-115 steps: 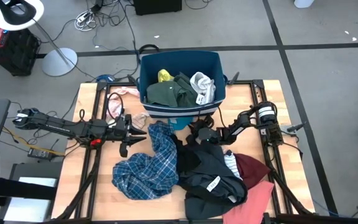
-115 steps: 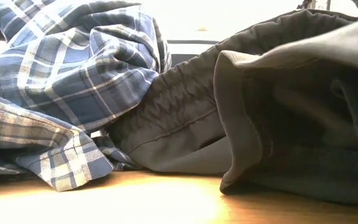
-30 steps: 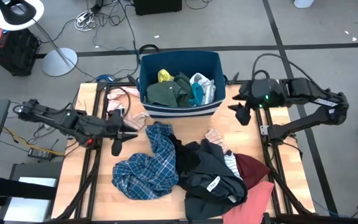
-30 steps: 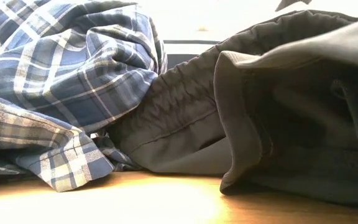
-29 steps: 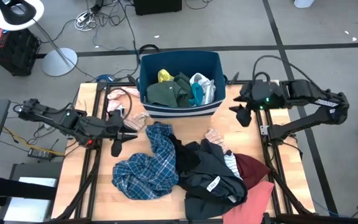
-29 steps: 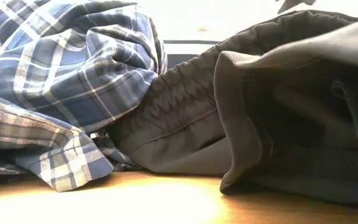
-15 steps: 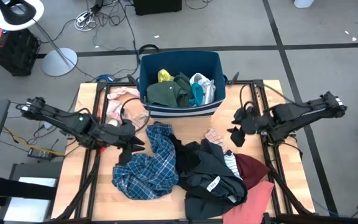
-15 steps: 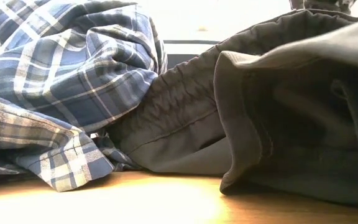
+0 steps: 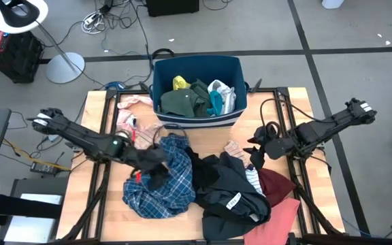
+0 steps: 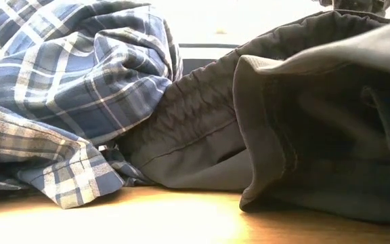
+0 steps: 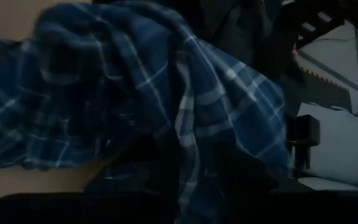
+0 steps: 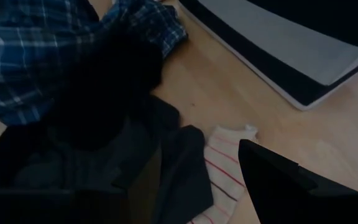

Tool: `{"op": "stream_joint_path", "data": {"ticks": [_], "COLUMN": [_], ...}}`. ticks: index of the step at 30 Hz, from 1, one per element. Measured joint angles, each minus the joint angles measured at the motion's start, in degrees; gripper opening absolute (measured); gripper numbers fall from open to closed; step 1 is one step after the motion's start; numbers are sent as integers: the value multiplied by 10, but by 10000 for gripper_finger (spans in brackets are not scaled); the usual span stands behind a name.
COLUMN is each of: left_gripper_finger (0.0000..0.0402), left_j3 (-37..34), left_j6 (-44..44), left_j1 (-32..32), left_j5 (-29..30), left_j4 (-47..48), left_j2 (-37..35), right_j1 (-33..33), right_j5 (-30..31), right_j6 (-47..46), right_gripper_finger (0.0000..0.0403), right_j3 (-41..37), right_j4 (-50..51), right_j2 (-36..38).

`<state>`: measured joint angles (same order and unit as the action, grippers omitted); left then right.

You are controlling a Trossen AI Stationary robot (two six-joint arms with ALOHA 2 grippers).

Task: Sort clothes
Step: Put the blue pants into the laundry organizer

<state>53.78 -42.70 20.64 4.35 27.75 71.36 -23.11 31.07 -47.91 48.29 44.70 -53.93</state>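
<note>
Left gripper (image 9: 156,169) is hovering over the plaid shirt (image 9: 162,180), mid-left of the table (image 9: 94,116), w/ its arm reaching in from the left edge. Wrist view is mostly blue plaid folds, with table at left and floor and chair at right; fingers sunk in shadow, so can't tell if jaws are apart or clamped on cloth.

Right gripper (image 9: 256,154) hangs just right of the striped sock (image 9: 235,148), near the top of the dark pile. Its wrist view shows the sock (image 12: 225,158) flat on the wood beside the black garment (image 12: 92,155), and one finger (image 12: 278,180) well off to the side, so jaws look spread, nothing betw. them.

Pile sits centre-front: dark grey garment (image 9: 230,194) overlapping the plaid's right edge, maroon piece (image 9: 278,184) and salmon piece (image 9: 284,214) at the front-right corner. Pink item (image 9: 133,102) lies alone at back-left, beside the bin (image 9: 196,119).

Bin is at the back centre, holding dark green (image 9: 182,101), yellow (image 9: 180,83), teal-white (image 9: 218,95) clothes.

Low view: plaid (image 10: 66,102) on one side, grey waistband (image 10: 202,122) touching it.
</note>
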Motion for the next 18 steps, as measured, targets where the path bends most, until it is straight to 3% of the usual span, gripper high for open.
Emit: {"op": "stream_joint_path", "data": {"ticks": [6, 10, 12, 15, 18], "left_gripper_finger": [113, 109, 89, 25, 7], "left_j3": [-1, -1, -1, -1, 15], "left_j6": [8, -1, -8, -9, 4], "left_j1": [0, -5, -8, -14, -20], "left_j5": [-2, -37, -51, -52, -52], "left_j4": [-25, -85, -126, -181, -191], "left_j2": [74, 103, 109, 106, 90], "right_j1": [-12, -15, -16, -16, -16], "right_j5": [16, 21, 28, 36, 38], "right_j6": [0, 1, 1, 1, 1], "right_gripper_finger": [217, 217, 217, 217, 217], "right_j3": [0, 0, 0, 0, 0], "right_j4": [-6, -6, -6, -6, -6], "right_j2": [0, 0, 0, 0, 0]}}
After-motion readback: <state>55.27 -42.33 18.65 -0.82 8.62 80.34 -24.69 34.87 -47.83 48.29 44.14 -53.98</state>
